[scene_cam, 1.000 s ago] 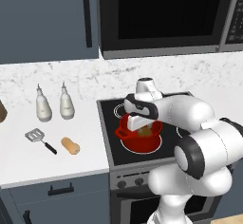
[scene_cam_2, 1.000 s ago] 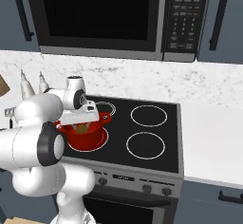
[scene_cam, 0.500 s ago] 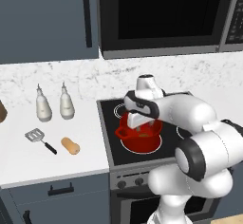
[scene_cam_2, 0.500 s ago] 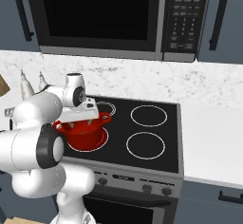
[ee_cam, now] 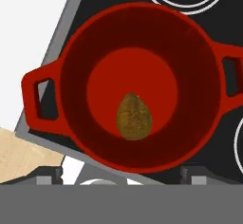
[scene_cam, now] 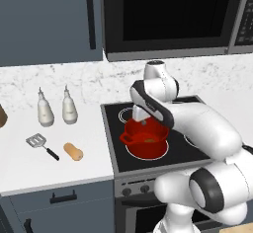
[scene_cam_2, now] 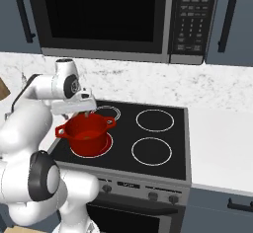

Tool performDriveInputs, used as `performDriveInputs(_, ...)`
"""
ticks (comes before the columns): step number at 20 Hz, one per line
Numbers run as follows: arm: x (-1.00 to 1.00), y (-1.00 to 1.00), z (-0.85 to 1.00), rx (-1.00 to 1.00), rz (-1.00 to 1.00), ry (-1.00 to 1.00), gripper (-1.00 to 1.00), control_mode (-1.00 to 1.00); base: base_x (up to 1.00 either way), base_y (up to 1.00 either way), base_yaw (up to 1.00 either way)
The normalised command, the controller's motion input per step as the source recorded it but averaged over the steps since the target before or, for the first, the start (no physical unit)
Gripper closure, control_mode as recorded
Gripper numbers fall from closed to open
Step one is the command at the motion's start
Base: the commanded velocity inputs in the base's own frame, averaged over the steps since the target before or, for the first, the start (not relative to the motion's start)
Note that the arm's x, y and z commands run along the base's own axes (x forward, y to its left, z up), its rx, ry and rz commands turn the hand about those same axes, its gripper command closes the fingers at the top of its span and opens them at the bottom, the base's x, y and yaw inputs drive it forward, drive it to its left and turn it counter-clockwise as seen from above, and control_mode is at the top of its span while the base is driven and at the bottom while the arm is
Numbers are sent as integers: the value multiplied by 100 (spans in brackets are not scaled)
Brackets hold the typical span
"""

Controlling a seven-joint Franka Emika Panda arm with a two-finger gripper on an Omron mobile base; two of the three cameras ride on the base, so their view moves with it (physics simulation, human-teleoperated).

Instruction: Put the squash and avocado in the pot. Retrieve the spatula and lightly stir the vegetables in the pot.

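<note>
One avocado lies on the floor of the one red pot, a little off centre toward one wall; it is a brown-green egg shape, lying free with nothing touching it from above. The pot has two loop handles, one on each side, and sits on the front left burner of the black stove. In the right base view the pot shows a small dark spot inside. Four ring burners can be counted on the stove in that view.

The gripper hangs just above the pot's rim, pointing down into it. Its jaws stand spread wide with nothing between them.

On the white counter left of the stove lie the other task items, one of each. The single squash rests near the counter's front, well apart from the pot. The one spatula lies just to the squash's left, its slotted metal head toward the wall and its black handle angled toward the squash. Behind them stand two pale bottles side by side. One microwave hangs above the stove.
</note>
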Motion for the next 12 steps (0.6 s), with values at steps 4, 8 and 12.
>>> performDriveInputs(4, 0, 24, 0, -1, 0, 0, -100, -100, 0, 0, 0)
performDriveInputs(8, -3, 82, 7, 0, -1, -12, -100, -100, 0, 0, 0)
performDriveInputs(12, -4, 100, 11, 0, -6, -14, -100, -100, 0, 0, 0)
